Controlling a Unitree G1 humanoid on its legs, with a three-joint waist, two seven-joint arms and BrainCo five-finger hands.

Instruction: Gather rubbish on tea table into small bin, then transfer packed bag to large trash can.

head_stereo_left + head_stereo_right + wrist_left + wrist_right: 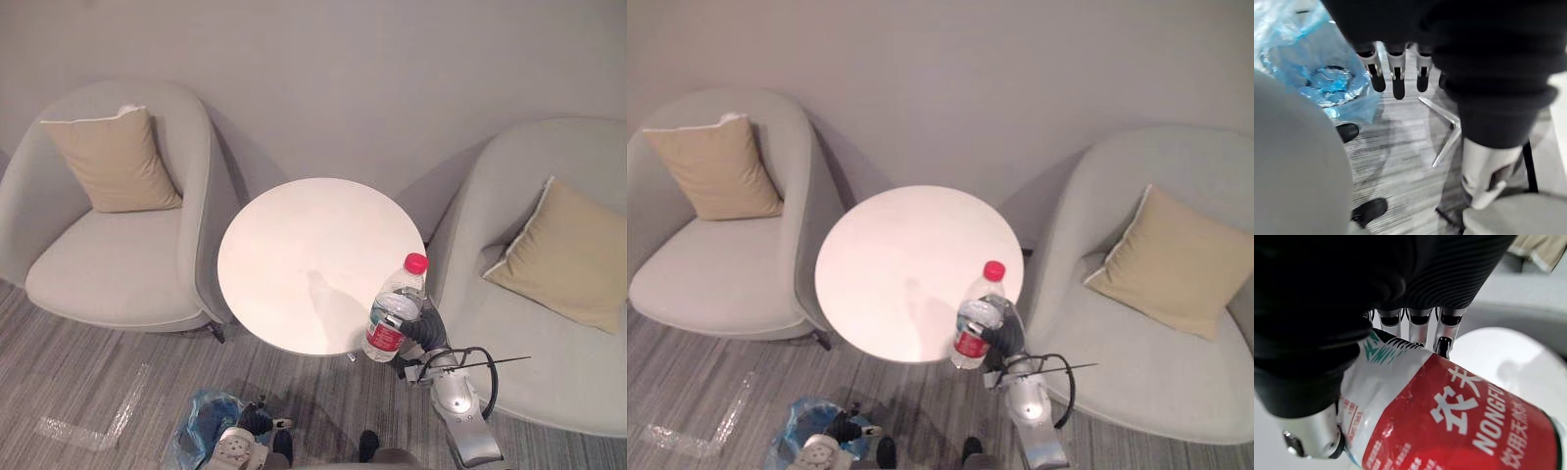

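Observation:
A clear plastic water bottle (pixel 395 311) with a red cap and a red label is held in the air over the near right edge of the round white tea table (pixel 294 245). My right hand (pixel 428 328) is shut on it, the fingers (pixel 1420 323) curled round the label (pixel 1449 421). The table top carries nothing. On the floor near the table's left side stands the small bin with a blue bag (pixel 204 423), crumpled blue plastic (pixel 1327 63) showing inside. My left hand (pixel 257 419) hangs just beside the bin, its fingers (pixel 1396 73) straight and holding nothing.
Two grey armchairs flank the table, the left one (pixel 108 264) and the right one (pixel 549 352), each with a tan cushion. A grey wall runs behind. A metal table leg (pixel 1447 137) meets the striped carpet. A clear plastic strip (pixel 88 426) lies at the lower left.

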